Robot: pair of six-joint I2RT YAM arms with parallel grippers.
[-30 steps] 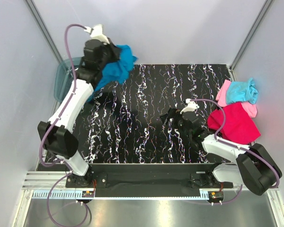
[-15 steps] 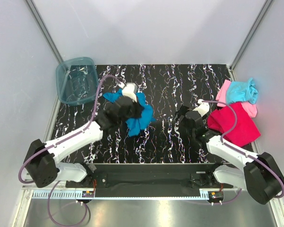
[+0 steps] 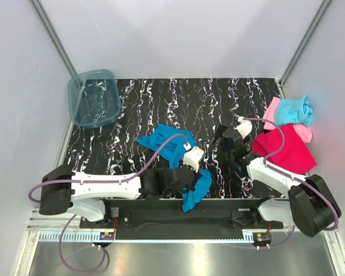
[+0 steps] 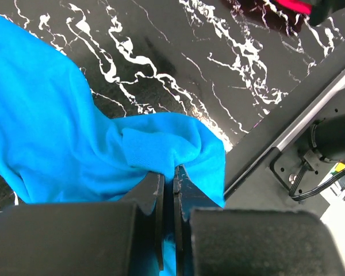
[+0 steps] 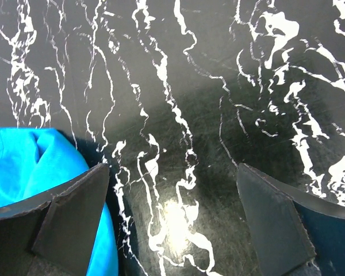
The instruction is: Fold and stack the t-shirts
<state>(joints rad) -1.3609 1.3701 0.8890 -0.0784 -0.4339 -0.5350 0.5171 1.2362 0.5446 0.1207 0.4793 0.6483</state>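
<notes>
The left arm lies stretched low along the near edge of the tabletop [image 3: 230,98], reaching toward the middle. Its left gripper [image 4: 173,175] is pinched tight on a fold of the blue t-shirt [image 3: 165,145], which trails from mid-table over the front edge. The right arm is bent at the elbow, with the right gripper [image 5: 172,172] spread wide above bare tabletop just beside the blue cloth, holding nothing. The magenta-red t-shirt [image 3: 287,150], light pink t-shirt [image 3: 272,113] and aqua t-shirt [image 3: 293,109] sit piled at the far right.
</notes>
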